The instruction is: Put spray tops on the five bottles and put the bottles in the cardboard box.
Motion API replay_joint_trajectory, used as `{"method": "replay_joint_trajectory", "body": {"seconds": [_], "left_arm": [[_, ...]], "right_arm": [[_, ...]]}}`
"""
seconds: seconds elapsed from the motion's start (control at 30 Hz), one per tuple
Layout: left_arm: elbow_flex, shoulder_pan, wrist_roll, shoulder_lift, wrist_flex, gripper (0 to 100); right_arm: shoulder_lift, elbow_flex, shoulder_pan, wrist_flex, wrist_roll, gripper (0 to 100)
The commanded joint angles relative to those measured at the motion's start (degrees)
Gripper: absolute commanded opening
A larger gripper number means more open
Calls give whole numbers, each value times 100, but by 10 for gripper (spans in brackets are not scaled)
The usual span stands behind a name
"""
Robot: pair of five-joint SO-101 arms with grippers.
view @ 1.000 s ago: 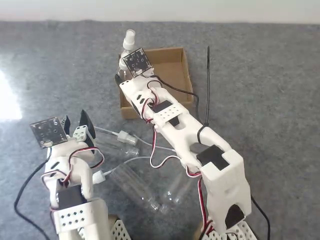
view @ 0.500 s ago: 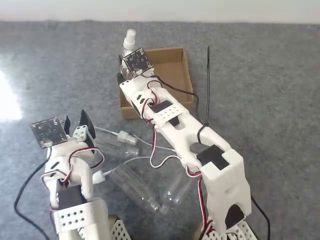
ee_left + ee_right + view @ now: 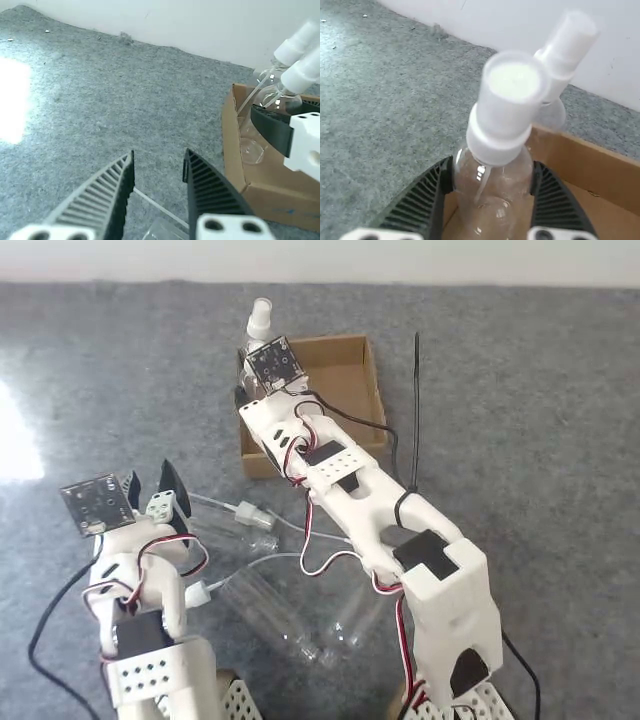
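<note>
The cardboard box (image 3: 365,390) sits at the far middle of the grey table. My right gripper (image 3: 491,172) is over the box's far left corner, part open around a clear bottle (image 3: 490,195) that stands upright with a white spray top (image 3: 507,100). A second capped bottle (image 3: 565,40) stands just behind it in the box, its top (image 3: 260,315) showing in the high view. My left gripper (image 3: 150,480) hovers open over the near left of the table, with nothing between its fingers (image 3: 115,195). Three clear bottles lie on the table: one (image 3: 240,512), another (image 3: 270,612), a third (image 3: 350,620).
A thin black tie end sticks out from the right arm by the box's right side. Red and white wires loop along the right arm (image 3: 350,490). The box wall (image 3: 250,165) lies to one side of the left gripper. Grey table surface stretches off to the left and right.
</note>
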Motion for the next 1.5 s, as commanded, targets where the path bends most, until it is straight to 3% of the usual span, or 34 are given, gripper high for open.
{"method": "replay_joint_trajectory", "body": {"seconds": [0.0,0.1,0.3,0.8,1.47], "left_arm": [[-66,-35,9,-62,-185,156],[-66,-35,9,-62,-185,156],[-66,-35,9,-62,-185,156],[-66,-35,9,-62,-185,156],[-66,-35,0,-62,-185,156]], "right_arm": [[-66,-264,92,-48,88,161],[-66,-264,92,-48,97,165],[-84,-299,84,338,79,274],[-233,-193,-22,435,97,276],[-2018,1468,-13,435,105,275]]}}
